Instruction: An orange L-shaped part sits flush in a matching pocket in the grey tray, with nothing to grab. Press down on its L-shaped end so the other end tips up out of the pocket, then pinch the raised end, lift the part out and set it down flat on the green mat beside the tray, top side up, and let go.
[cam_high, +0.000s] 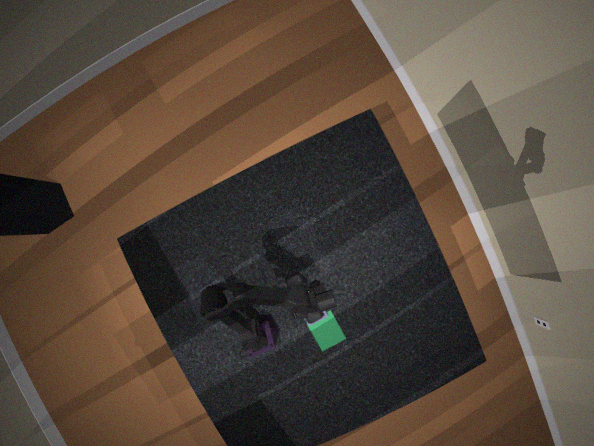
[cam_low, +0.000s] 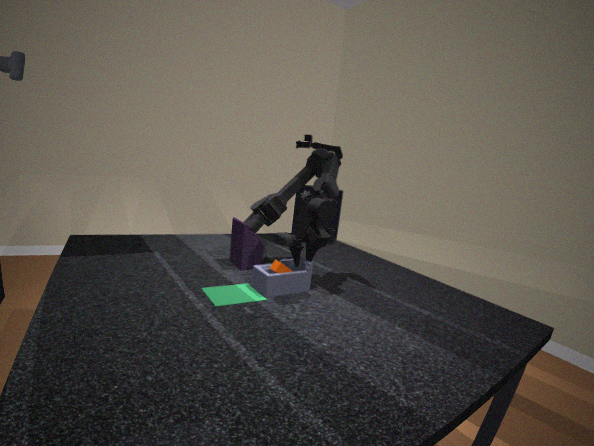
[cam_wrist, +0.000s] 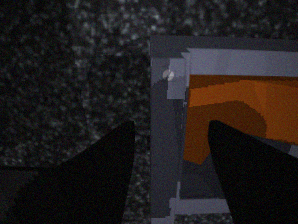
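Part (cam_low: 280, 266) tipped in tray (cam_low: 282, 285), one end raised above rim. End effector (cam_low: 301, 256) half open, empty, straddling tray wall. Looks rigid, light, smooth; pinch raised end across flat sides.

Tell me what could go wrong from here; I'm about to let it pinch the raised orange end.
1. The open gripper straddles the grey tray's wall, with one finger outside over the table. Closing here may clamp the wall, not the orange part.
2. The part sits tilted; a nudge could knock it flush.
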